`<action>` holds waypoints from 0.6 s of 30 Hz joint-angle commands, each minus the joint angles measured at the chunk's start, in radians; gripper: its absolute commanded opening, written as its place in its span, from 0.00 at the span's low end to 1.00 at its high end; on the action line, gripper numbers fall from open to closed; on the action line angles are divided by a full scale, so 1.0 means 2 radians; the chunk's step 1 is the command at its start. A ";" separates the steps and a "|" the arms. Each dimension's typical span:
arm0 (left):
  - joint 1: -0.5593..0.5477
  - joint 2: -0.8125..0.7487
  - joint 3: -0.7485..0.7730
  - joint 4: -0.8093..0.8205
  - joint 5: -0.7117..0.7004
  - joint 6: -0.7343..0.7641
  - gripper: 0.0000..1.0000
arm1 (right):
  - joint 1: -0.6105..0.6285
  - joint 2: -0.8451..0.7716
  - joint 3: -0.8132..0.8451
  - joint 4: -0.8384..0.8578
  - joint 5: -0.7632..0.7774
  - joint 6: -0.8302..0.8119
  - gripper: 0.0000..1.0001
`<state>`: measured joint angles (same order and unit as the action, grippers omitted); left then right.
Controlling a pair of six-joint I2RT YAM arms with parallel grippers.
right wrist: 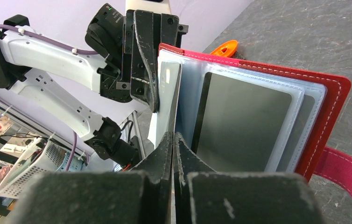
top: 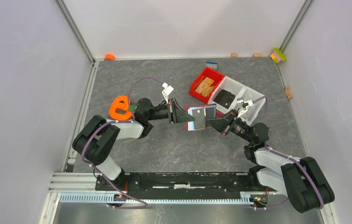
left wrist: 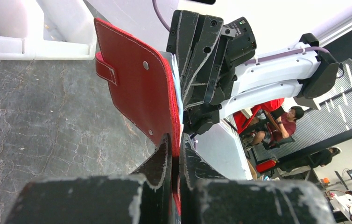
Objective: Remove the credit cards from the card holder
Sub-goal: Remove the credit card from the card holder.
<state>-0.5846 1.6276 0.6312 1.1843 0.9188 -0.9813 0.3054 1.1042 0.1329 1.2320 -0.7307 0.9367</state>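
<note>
Reaching toward each other above the counter (top: 165, 144), the left gripper (left wrist: 175, 140) pinches the card holder (left wrist: 137, 88) while the right gripper (right wrist: 172, 136) clamps the edge of a pale card (right wrist: 167, 88).

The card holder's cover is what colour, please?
The holder is red with pale stitching, best seen from the left wrist.

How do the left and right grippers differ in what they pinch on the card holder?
The left gripper pinches the red outer cover of the card holder; the right gripper pinches a pale inner leaf. From above, the left gripper comes in from its left side, the right gripper from its right. Both are shut on the same holder.
</note>
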 commanded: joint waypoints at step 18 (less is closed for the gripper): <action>-0.008 0.024 0.014 0.109 0.032 -0.061 0.02 | 0.009 0.029 0.017 0.105 -0.026 0.034 0.16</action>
<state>-0.5907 1.6772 0.6319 1.3205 0.9627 -1.0748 0.3122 1.1549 0.1345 1.3384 -0.7525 0.9794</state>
